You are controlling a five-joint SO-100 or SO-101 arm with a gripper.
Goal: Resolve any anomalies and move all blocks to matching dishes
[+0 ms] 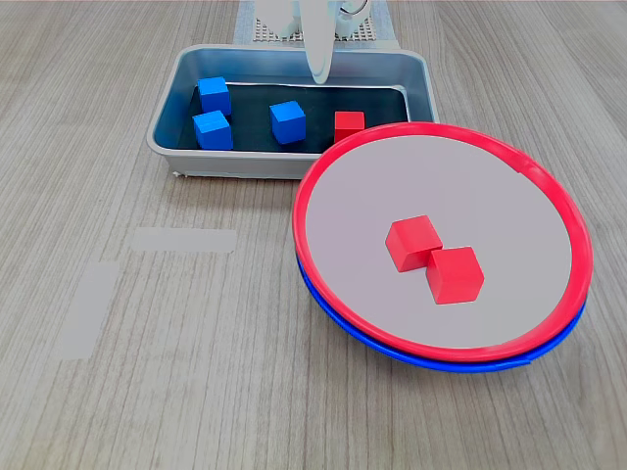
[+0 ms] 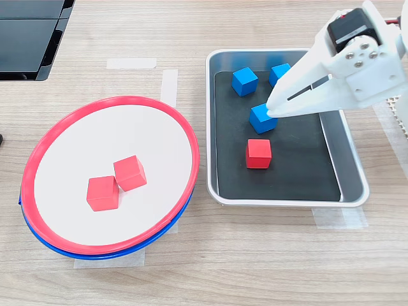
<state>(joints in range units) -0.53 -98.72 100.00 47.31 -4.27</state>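
Two red blocks (image 1: 413, 242) (image 1: 455, 274) are seen touching corner to corner on the red-rimmed dish (image 1: 333, 166) in the first exterior view, and that dish is stacked right on top of the blue-rimmed dish (image 1: 441, 360), so only a sliver of blue rim is left showing underneath. Behind them, three blue blocks (image 1: 214, 95) (image 1: 213, 129) (image 1: 288, 121) and one more red block (image 1: 349, 126) are sat in the grey tray (image 1: 186, 157) on its black liner. The gripper (image 1: 319, 61) is hung over the tray's far side; only one white finger can be made out, so how far it's opened can't be told here.

Same layout is shown from above in the second exterior view: red-rimmed dish (image 2: 38, 150) over blue-rimmed dish (image 2: 76, 254), two red blocks (image 2: 102, 193) (image 2: 130, 173) touching on it. In the tray (image 2: 350, 172), the red block (image 2: 259, 153) is sat apart from the blue ones (image 2: 244, 81) (image 2: 278, 72) (image 2: 261, 119). The gripper (image 2: 273, 108) is pointed down at the nearest blue block, tip just over its top edge. Its jaws look nearly closed with only a thin slit visible, nothing gripped.
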